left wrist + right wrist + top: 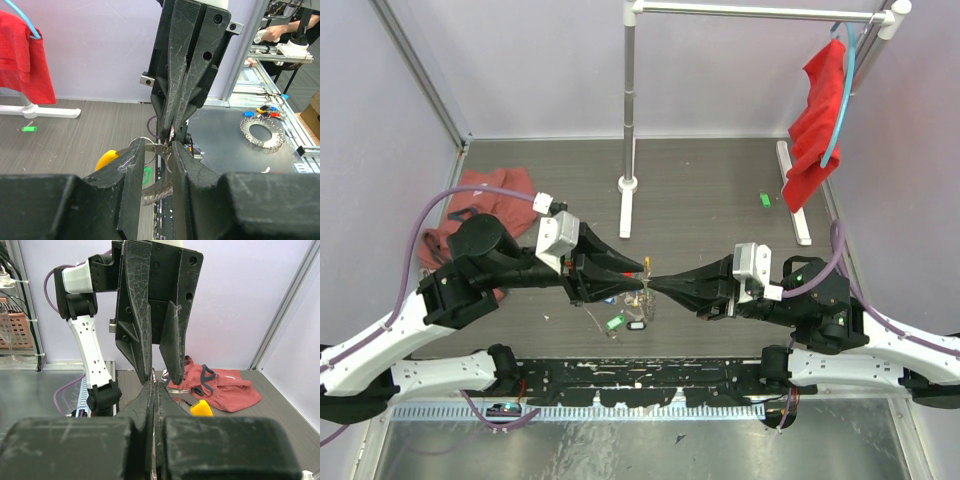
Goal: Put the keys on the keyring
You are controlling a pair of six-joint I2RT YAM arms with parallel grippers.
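Observation:
My left gripper [642, 268] and right gripper [655, 280] meet tip to tip above the table's middle. In the left wrist view the left gripper [157, 147] has its jaws a narrow gap apart, with the coiled silvery keyring [156, 192] and a small metal ring [144, 147] across the gap. A key's yellow plastic head shows left of the fingers and in the right wrist view [201, 409]. The right gripper [155, 387] is shut on a thin metal key. Tagged keys [615, 322] hang below. A loose green key [765, 199] lies far right.
A crumpled red cloth [460, 215] lies at the left. A metal rack post [628, 120] stands behind the grippers, with its base feet on the table. A red cloth [818, 125] and a blue hanger hang from the rack at the right.

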